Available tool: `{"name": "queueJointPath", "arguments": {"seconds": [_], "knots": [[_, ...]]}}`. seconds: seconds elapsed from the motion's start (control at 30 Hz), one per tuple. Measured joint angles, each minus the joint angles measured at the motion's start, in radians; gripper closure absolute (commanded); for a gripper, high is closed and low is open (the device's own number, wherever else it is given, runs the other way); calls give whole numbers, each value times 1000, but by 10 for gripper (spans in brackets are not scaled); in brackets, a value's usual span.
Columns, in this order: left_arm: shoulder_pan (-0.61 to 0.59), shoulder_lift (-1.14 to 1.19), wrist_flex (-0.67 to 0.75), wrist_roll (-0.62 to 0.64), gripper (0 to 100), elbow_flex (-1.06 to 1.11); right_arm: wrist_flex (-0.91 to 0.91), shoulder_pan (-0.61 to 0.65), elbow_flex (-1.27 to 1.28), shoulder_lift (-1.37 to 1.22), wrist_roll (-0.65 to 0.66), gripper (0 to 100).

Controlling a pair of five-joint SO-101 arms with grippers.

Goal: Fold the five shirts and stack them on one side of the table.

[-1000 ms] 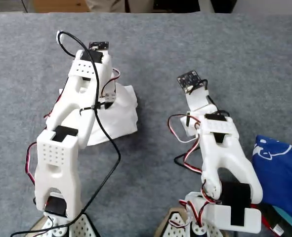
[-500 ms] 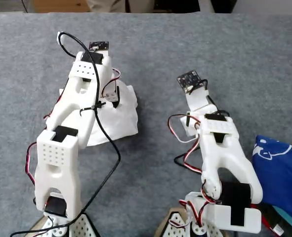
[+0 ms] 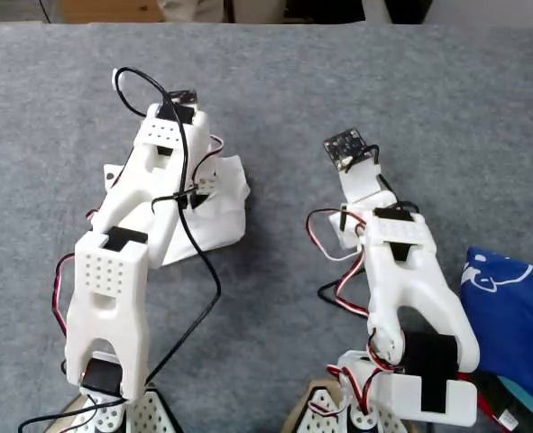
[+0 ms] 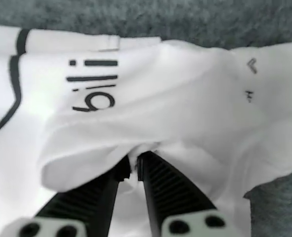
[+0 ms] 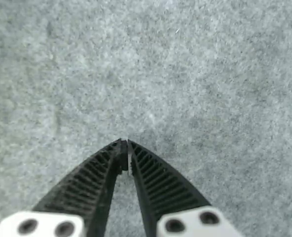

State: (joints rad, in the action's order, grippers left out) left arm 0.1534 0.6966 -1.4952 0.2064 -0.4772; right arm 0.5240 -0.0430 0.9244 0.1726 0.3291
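Observation:
A white shirt (image 3: 214, 212) with black print lies crumpled on the grey table, mostly under the left arm in the high view. In the left wrist view my left gripper (image 4: 134, 164) is shut on a fold of this white shirt (image 4: 185, 98), and the cloth bunches up over its tips. My right gripper (image 5: 125, 154) is shut with nothing in it, hovering over bare grey felt. From above, the right arm stands at the table's centre right with its wrist (image 3: 347, 149) pointing away. A blue shirt (image 3: 511, 311) with white print lies at the right edge.
The grey felt table (image 3: 410, 81) stretches open across the far side and between the arms. A black cable (image 3: 189, 244) loops along the left arm. A teal item (image 3: 529, 397) peeks out under the blue shirt near the corner.
The left arm has shifted slightly, pulling the white shirt's edge inward so it looks narrower and more bunched. The right arm has not moved.

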Motion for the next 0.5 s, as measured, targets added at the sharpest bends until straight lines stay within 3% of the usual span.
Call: {"name": "queueJointPath", "arguments": {"seconds": [0.27,0.5], "knots": [[8,-66,-149,6,980,-123,0,0,0,0,0,993],[121,-147,-216,6,980,-150,0,0,0,0,0,993]]}}
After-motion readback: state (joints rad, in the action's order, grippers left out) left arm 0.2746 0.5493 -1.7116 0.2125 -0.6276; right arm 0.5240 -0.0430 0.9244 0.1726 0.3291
